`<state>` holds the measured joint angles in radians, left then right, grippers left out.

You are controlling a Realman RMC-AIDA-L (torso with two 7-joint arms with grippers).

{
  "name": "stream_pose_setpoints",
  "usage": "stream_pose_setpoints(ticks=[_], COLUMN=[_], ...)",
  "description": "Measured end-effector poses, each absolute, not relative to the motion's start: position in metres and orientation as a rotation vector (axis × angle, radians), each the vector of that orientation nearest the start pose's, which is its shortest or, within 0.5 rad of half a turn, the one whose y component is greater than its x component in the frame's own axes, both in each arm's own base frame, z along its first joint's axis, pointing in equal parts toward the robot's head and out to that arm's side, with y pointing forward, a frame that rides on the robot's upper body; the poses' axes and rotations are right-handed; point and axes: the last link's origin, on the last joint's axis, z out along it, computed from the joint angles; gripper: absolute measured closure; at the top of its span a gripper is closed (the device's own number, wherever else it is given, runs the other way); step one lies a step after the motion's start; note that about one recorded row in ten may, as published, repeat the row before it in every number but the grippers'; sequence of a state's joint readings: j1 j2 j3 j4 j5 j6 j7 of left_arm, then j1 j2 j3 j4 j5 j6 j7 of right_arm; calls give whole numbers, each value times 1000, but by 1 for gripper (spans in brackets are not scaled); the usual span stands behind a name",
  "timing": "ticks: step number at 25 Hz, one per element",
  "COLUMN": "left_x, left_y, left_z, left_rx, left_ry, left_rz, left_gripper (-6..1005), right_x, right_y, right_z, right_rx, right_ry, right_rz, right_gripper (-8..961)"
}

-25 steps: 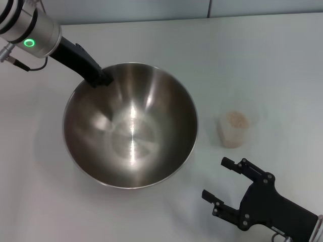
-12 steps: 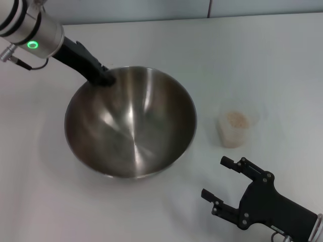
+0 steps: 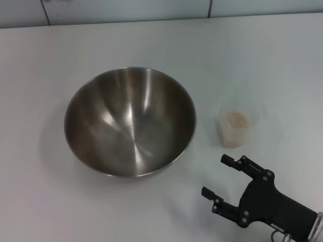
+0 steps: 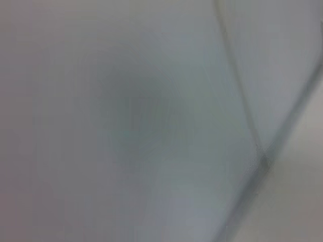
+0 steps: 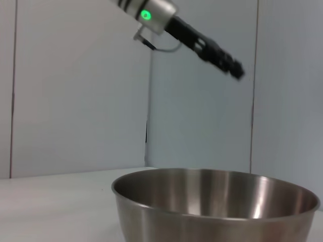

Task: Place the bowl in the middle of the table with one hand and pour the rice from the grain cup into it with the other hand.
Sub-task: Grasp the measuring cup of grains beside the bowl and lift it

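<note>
The steel bowl (image 3: 130, 121) stands alone on the white table (image 3: 45, 201), left of the middle in the head view. It also fills the low part of the right wrist view (image 5: 212, 204). The grain cup (image 3: 233, 130) stands to its right, apart from it, with rice (image 3: 236, 119) inside. My right gripper (image 3: 215, 176) is open and empty, just in front of the cup near the table's front edge. My left gripper (image 5: 227, 63) is out of the head view; the right wrist view shows it raised high above the bowl, touching nothing.
A grey panelled wall (image 3: 151, 7) runs along the table's far edge. The left wrist view shows only blurred wall panels (image 4: 126, 121) and a bit of the tabletop. Bare tabletop lies left of and behind the bowl.
My left gripper has let go of the bowl's far rim and lifted up out of the head view. The bowl has settled on the table. The right arm has barely moved.
</note>
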<state>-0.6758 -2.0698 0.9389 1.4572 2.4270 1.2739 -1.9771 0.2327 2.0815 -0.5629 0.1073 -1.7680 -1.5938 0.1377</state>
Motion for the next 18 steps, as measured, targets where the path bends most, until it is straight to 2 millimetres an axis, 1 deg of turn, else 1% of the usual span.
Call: stream_pose_setpoints(ticks=[2, 3, 4, 5, 6, 7, 8, 9, 10, 11, 12, 13, 14, 17, 18], left_x=[-140, -153, -159, -159, -175, -194, -194, -203, -203, -226, -226, -235, -248, -284, -312], left_y=[405, 377, 365, 365, 340, 315, 315, 301, 301, 276, 276, 266, 256, 233, 221], left_z=[138, 151, 154, 154, 154, 143, 143, 138, 138, 123, 123, 116, 107, 86, 68], left_rx=[-2201, -2100, -2066, -2066, -2012, -1999, -1999, -1990, -1990, -2016, -2016, -2033, -2064, -2109, -2115], left_ry=[-114, -36, -5, -5, 60, 109, 109, 124, 124, 139, 139, 134, 113, 50, 13], left_rz=[-190, -294, -334, -334, -398, -448, -448, -489, -489, -549, -549, -586, -626, -735, -792], left_gripper=[356, 334, 312, 290, 268, 246, 246, 247, 247, 248, 248, 249, 249, 246, 245], right_x=[312, 312, 312, 312, 313, 313, 313, 313, 313, 313, 313, 313, 313, 313, 313], right_y=[170, 169, 169, 169, 169, 168, 168, 168, 168, 168, 168, 168, 168, 168, 168], right_z=[-86, -86, -86, -86, -86, -86, -86, -86, -86, -86, -86, -86, -86, -86, -86], right_rx=[-2326, -2326, -2326, -2326, -2324, -2324, -2324, -2323, -2323, -2323, -2323, -2322, -2322, -2321, -2320], right_ry=[251, 251, 252, 252, 254, 253, 253, 253, 252, 252, 252, 251, 251, 252, 251], right_rz=[884, 882, 882, 882, 880, 878, 878, 877, 876, 876, 876, 875, 875, 875, 875], right_gripper=[183, 183, 183, 183, 183, 183, 183, 183, 183, 183, 183, 183, 183, 183, 183])
